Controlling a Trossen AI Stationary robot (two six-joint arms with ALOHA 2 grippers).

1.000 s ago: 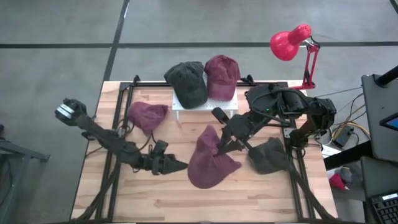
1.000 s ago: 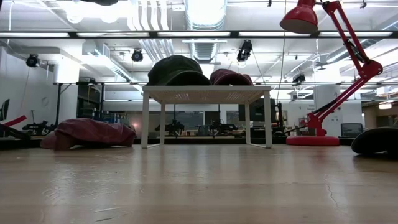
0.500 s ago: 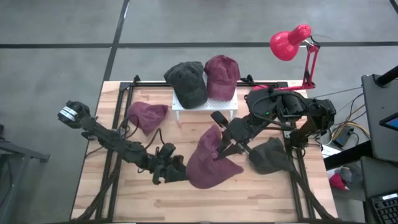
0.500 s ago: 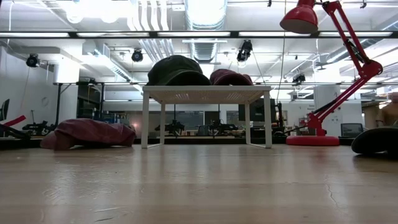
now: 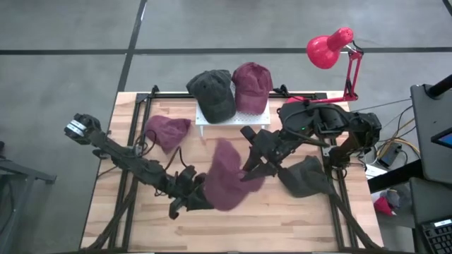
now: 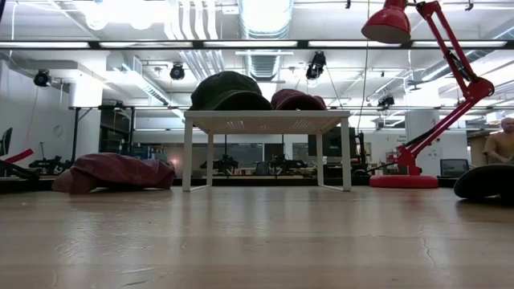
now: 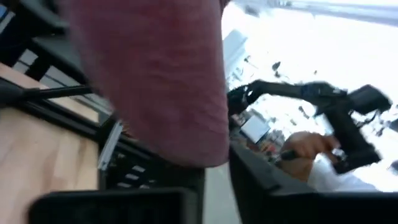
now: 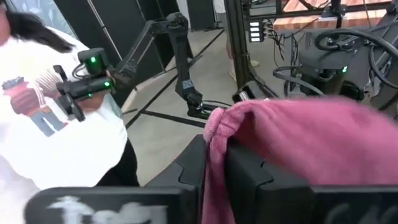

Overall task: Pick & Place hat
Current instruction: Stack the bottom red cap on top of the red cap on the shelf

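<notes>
A maroon hat point(image 5: 224, 176) hangs above the middle of the table between my two grippers. My left gripper point(image 5: 200, 197) meets its left, near side and is closing on it. My right gripper point(image 5: 251, 169) is shut on its right side. The hat covers the upper left part of the left wrist view point(image 7: 155, 74) and drapes across the right wrist view point(image 8: 298, 143). A small white stand point(image 5: 232, 120) at the far middle carries a dark hat point(image 5: 212, 93) and a maroon hat point(image 5: 252, 85). My left gripper comes at the hat level from the table's left. The hat's lower edge point(image 7: 202, 152) comes down between its fingers; the hat hides the fingertips from above. My right gripper pinches an edge of the cloth point(image 8: 214, 140) between its two fingers, coming slanting from the far right. The hat hangs clear of the table.
Another maroon hat point(image 5: 167, 132) lies on the table at the far left and a dark grey hat point(image 5: 305, 176) at the right. A red desk lamp point(image 5: 328, 48) stands at the far right corner. A person in a white top point(image 8: 68, 124) stands beyond the table.
My left gripper has gone toward the table's near edge until it met the hat's left side. The hat, held up by my right gripper, has swung toward the table's left and now looks narrower, clear of the table.
</notes>
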